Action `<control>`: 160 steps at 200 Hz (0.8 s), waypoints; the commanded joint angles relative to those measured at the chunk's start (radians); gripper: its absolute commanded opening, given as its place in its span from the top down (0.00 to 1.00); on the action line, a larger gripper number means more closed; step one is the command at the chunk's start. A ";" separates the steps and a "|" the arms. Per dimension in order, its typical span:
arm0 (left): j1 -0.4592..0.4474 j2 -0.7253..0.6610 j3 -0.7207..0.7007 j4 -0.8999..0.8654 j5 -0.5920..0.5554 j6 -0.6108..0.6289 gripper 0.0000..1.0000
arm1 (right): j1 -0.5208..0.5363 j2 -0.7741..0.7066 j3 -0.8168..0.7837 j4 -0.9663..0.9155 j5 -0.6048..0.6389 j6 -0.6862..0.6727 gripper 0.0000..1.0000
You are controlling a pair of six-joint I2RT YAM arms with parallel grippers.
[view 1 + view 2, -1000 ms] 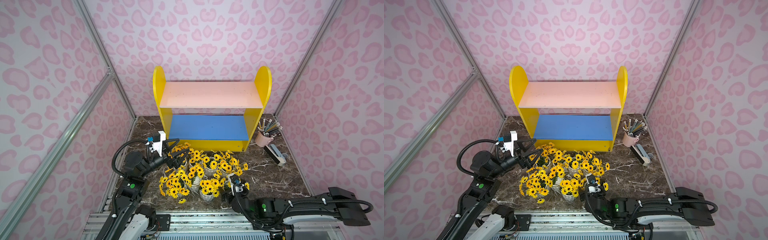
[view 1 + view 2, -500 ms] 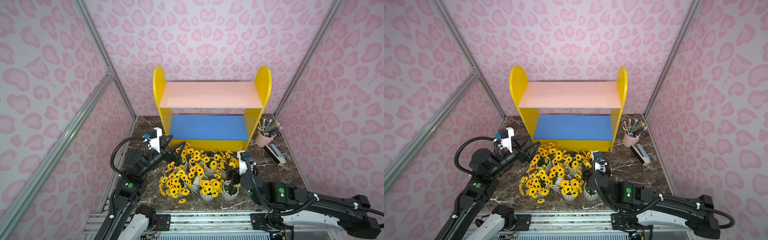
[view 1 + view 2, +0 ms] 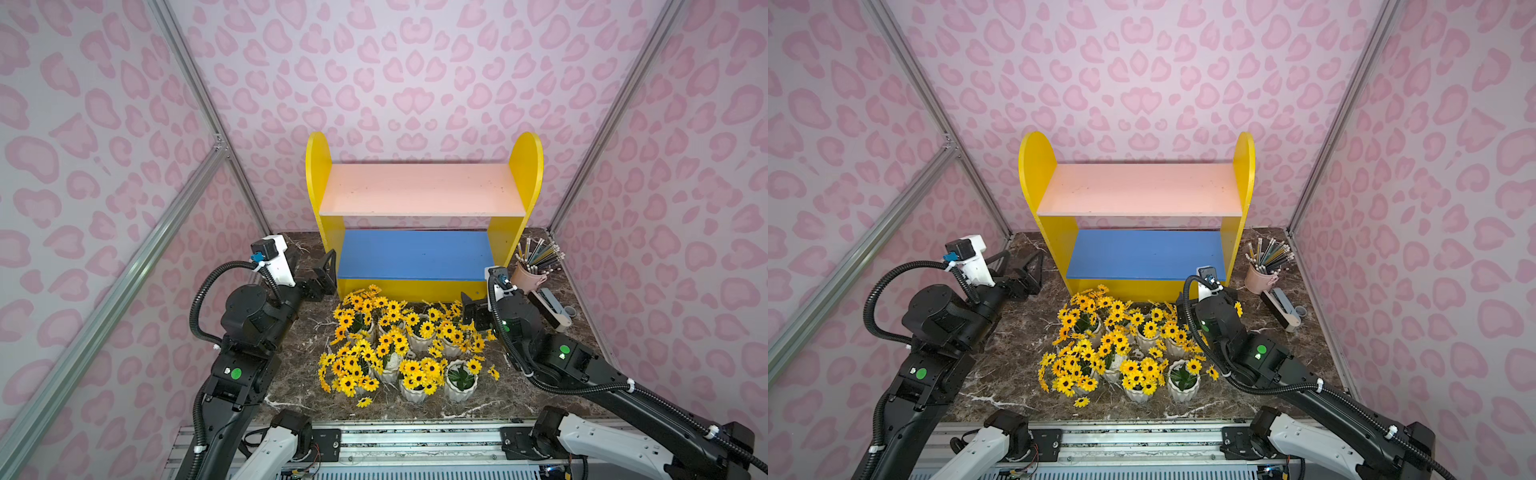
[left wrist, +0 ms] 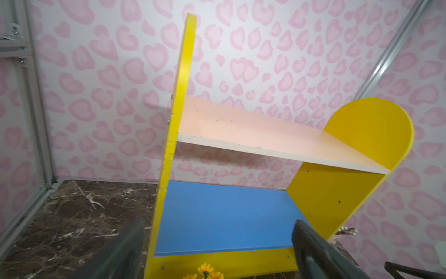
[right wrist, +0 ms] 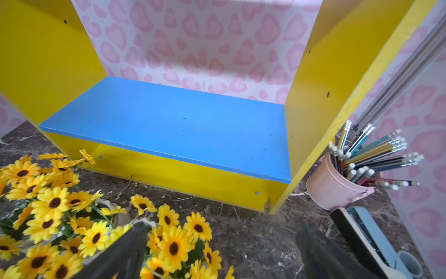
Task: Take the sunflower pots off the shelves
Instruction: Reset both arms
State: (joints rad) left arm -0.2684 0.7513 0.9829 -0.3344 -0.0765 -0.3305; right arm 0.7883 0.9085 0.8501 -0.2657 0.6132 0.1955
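1. Now sunflower pots (image 3: 399,345) stand clustered on the marble bench (image 3: 299,374), on the near side of the shelves (image 3: 419,191).
2. Gaping wide and holding nothing: left tool (image 4: 219,227), right tool (image 5: 224,229).

Before the shelves (image 3: 419,189), sunflower pots (image 3: 399,345) — pencil cup (image 3: 525,277) at right.

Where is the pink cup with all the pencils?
In both top views the pink cup stands on the robot's right, beside the shelves' right yellow panel, with a stapler just in front.

Marble tabletop (image 3: 299,374) w/ shelves (image 3: 320,174), sunflower pots (image 3: 419,343), pencil cup (image 3: 524,279).
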 commanded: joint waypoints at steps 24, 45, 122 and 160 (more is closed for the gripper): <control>0.000 -0.048 -0.144 0.222 -0.178 0.169 0.03 | -0.343 -0.085 -0.142 0.353 -0.415 -0.132 0.01; 0.037 0.066 -0.121 0.232 -0.184 0.189 0.03 | -0.597 0.014 -0.103 0.329 -0.707 -0.136 0.01; 0.375 0.209 -0.250 0.591 0.025 0.079 0.03 | -0.840 0.110 -0.249 0.613 -0.826 -0.119 0.01; 0.405 0.343 -0.444 0.910 0.034 0.062 0.03 | -0.942 0.229 -0.376 0.858 -0.940 -0.137 0.01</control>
State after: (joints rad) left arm 0.1314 1.0401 0.6094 0.3309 -0.0597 -0.2554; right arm -0.1238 1.0824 0.5053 0.3962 -0.2249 0.0826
